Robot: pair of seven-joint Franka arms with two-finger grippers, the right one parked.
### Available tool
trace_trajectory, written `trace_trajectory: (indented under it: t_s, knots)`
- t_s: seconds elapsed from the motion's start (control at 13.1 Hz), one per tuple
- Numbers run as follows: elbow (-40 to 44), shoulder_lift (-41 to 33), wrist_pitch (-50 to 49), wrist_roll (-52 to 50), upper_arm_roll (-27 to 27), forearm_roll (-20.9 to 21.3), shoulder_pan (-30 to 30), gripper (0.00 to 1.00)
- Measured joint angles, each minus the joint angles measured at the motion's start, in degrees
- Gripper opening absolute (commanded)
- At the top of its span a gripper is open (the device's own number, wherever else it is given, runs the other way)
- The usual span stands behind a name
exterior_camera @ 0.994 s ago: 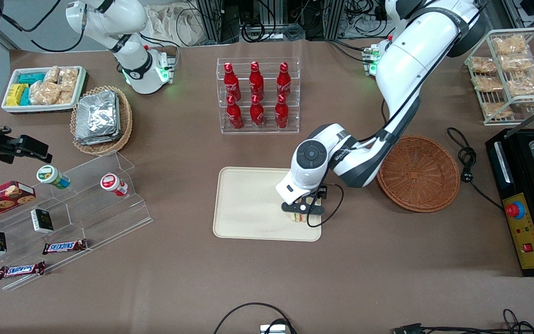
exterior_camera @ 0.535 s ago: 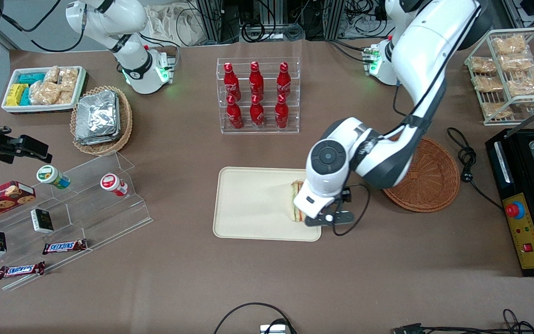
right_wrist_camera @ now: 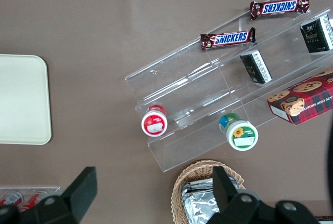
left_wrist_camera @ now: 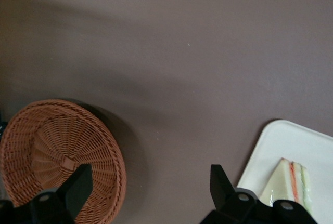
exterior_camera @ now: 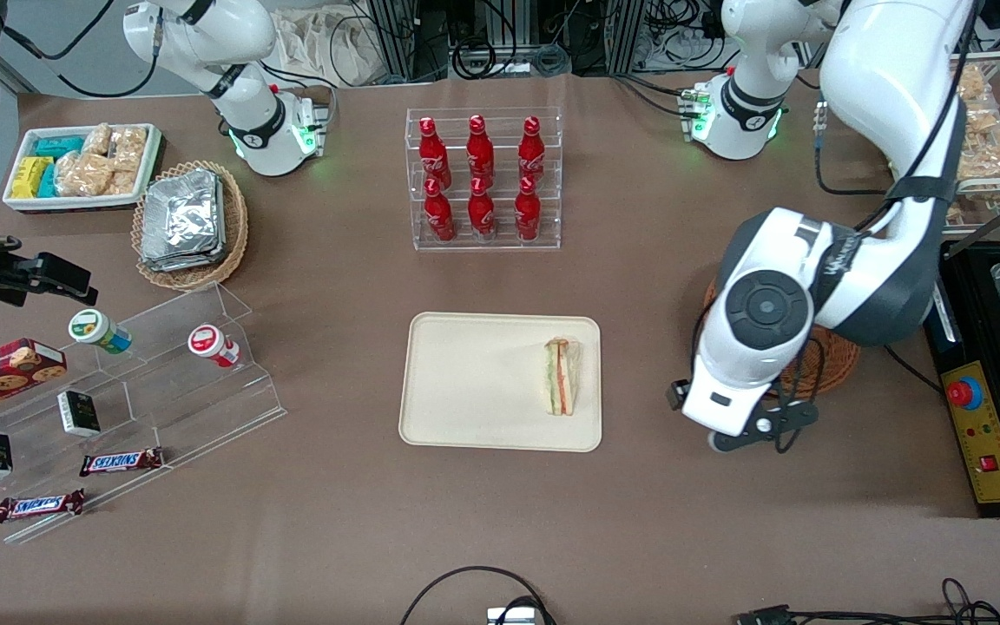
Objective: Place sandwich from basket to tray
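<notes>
The sandwich [exterior_camera: 561,376] lies on the cream tray [exterior_camera: 483,382], at the tray's end toward the working arm; it also shows in the left wrist view [left_wrist_camera: 291,182], on the tray's corner [left_wrist_camera: 291,143]. The reddish-brown wicker basket [exterior_camera: 830,358] is mostly hidden under my arm in the front view; the left wrist view shows it empty [left_wrist_camera: 57,151]. My left gripper [left_wrist_camera: 151,187] is open and empty, raised over bare table between the tray and the basket. Its hand [exterior_camera: 726,395] shows in the front view.
A clear rack of red bottles [exterior_camera: 483,178] stands farther from the front camera than the tray. A black appliance [exterior_camera: 986,373] with a red button sits at the working arm's end of the table. A wire rack of snack bags [exterior_camera: 986,148] stands farther back.
My gripper has let go of the sandwich on the tray, risen and swung away toward the basket. The sandwich now lies uncovered on the tray.
</notes>
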Motion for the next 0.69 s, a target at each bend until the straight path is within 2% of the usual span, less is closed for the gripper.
trace_trajectory:
  t_s: [0.46, 0.54, 0.69]
  knots:
    - [-0.3, -2.8, -2.7, 5.5, 0.3, -1.8, 2.0, 1.00]
    - [-1.2, -3.8, -2.7, 6.9, 1.4, -2.6, 2.0, 1.00]
    - [-5.1, -7.6, -1.5, 12.3, 5.9, -7.6, 1.6, 1.00]
